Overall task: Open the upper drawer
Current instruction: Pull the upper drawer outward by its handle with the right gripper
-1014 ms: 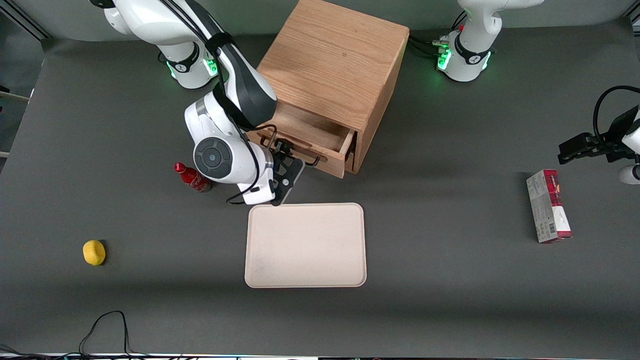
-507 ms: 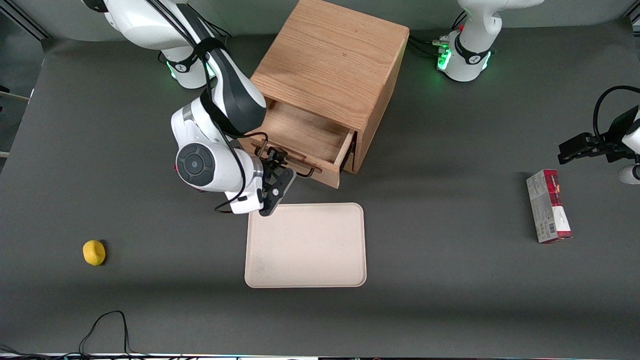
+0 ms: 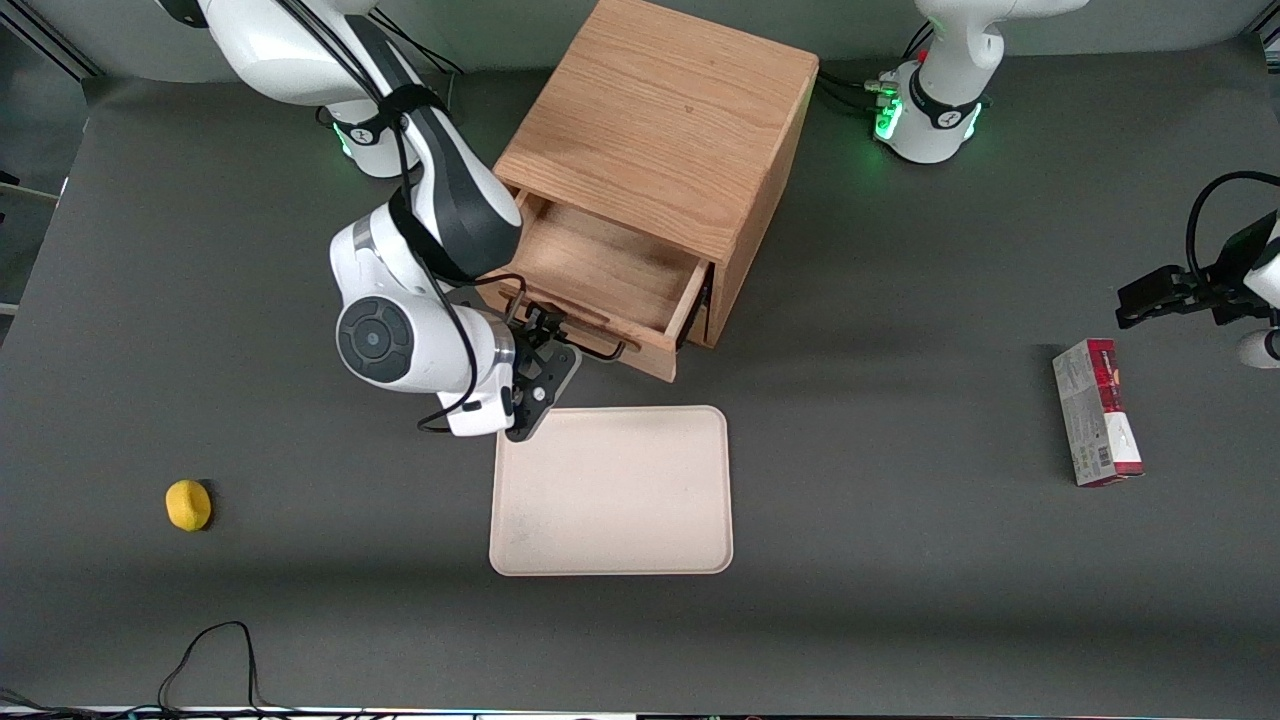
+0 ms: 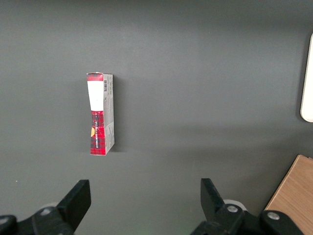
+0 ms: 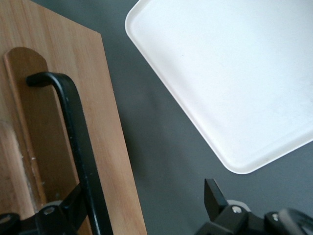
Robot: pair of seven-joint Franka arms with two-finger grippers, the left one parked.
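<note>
Oak upper drawer (image 3: 600,275) is pulled well out of the cabinet (image 3: 665,120) at the table's robot-side edge. Gripper (image 3: 545,335) open astride the handle (image 5: 78,142); next, back clear.

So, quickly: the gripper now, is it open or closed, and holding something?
Gripper: open, fingers either side of the upper drawer handle, not clamping it.

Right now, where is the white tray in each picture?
Front view: the white tray lies flat on the table, nearer the camera than the upper drawer, whose handle the gripper is at.
Left wrist view: only a sliver of the tray's rim shows.
Right wrist view: the tray's corner shows beside the drawer front.
Shared landmark: the wooden cabinet.
</note>
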